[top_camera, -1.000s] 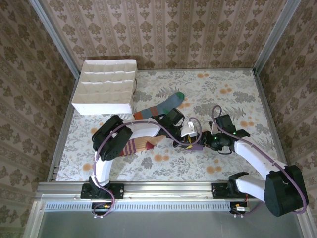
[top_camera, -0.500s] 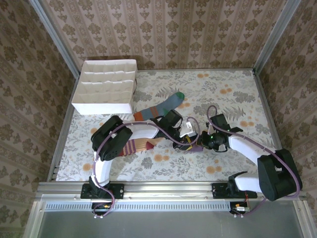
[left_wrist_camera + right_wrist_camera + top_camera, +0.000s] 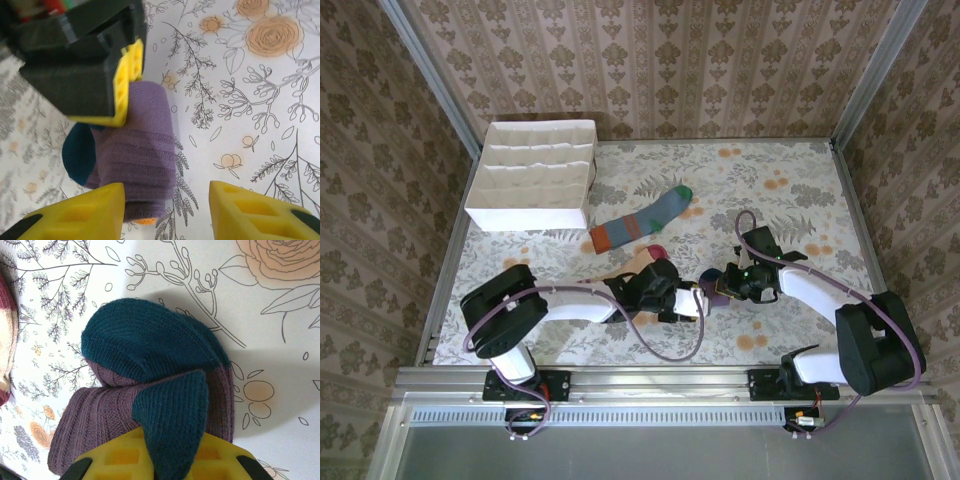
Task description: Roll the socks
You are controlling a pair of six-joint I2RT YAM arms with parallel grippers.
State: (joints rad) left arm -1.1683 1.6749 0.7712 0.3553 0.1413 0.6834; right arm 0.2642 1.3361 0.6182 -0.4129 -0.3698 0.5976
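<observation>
The purple sock [image 3: 145,150] lies rolled up on the flowered table, its teal toe [image 3: 145,340] on the outside. My right gripper [image 3: 170,460] is shut on a teal flap of this roll. From the other side my left gripper [image 3: 167,210] stands open, with the roll's end just inside its left finger [image 3: 75,212]. In the top view both grippers meet at the roll [image 3: 718,297], left gripper [image 3: 698,298] and right gripper [image 3: 725,283]. The grey-blue sock [image 3: 645,220] lies flat behind them. The peach sock [image 3: 642,263] is partly hidden by my left arm.
A white partitioned box [image 3: 535,175] stands at the back left of the table. Patterned walls and metal rails close in the table on three sides. A maroon and peach edge of the peach sock [image 3: 6,325] lies close to the roll's left.
My left gripper has opened and let go of the purple roll, and the left arm has shifted toward the front of the table. My right gripper has shut on the roll's teal flap.
</observation>
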